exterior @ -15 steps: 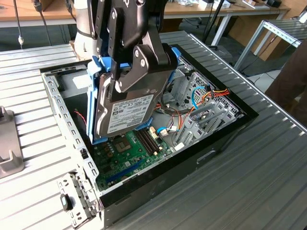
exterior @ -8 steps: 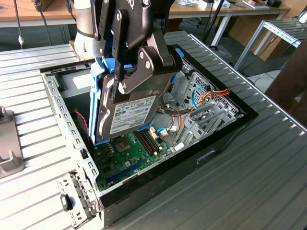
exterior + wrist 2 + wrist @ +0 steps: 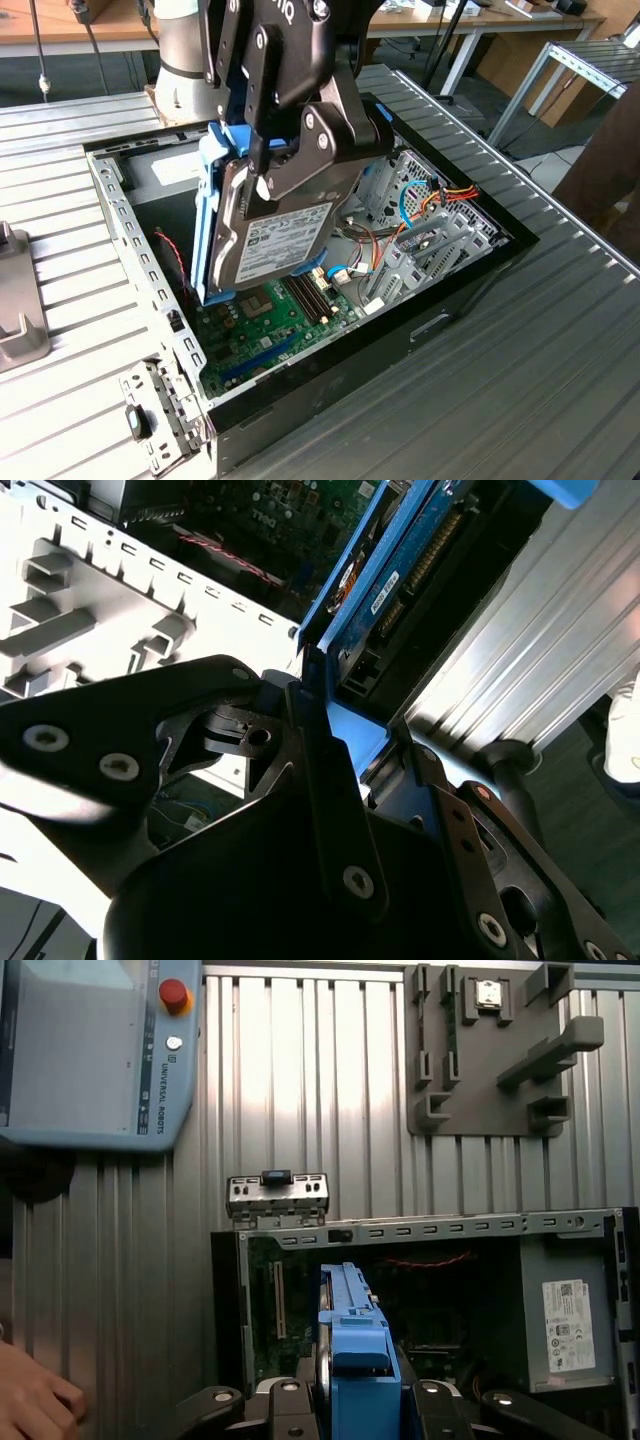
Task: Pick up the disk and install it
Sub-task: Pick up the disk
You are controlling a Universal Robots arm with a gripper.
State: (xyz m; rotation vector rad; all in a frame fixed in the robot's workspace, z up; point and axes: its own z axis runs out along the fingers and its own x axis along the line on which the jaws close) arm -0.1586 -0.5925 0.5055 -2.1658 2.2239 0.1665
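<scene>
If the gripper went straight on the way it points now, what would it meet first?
Probably the green motherboard inside the open computer case. The gripper, shut on the disk, points down at it, and the disk's lower edge would touch first. Depth is unclear.
</scene>
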